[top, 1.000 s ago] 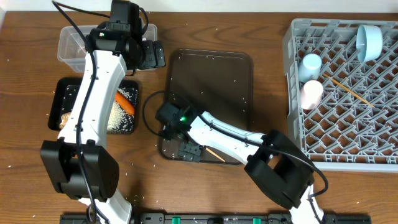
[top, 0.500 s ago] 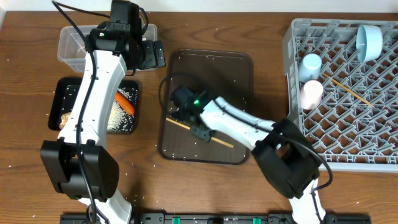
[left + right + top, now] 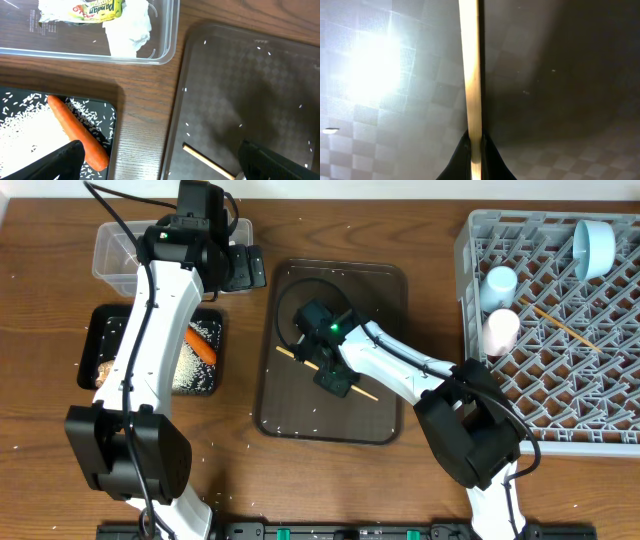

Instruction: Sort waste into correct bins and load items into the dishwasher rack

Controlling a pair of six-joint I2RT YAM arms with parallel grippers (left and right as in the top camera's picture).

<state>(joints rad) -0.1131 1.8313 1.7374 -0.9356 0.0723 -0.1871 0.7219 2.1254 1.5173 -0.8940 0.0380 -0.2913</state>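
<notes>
Far left, the clear tub (image 3: pixel 115 255) holds wrapper (image 3: pixel 95 10) and tissue (image 3: pixel 130 30); the black tray (image 3: pixel 105 330), nearer, holds carrot (image 3: pixel 200 345) and rice (image 3: pixel 190 370). The left hand (image 3: pixel 243 270) hangs with its fingers apart. The right hand (image 3: pixel 335 375) is clamped on a chopstick (image 3: pixel 288 354) over the brown serving tray (image 3: pixel 380 290). The likely next move is carrying it right into the rack (image 3: pixel 600 410), beside the cups (image 3: pixel 500 330).

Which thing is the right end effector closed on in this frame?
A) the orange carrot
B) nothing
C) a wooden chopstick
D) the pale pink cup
C: the right end effector is shut on the chopstick, pinched between its tips over the brown serving tray.
</notes>
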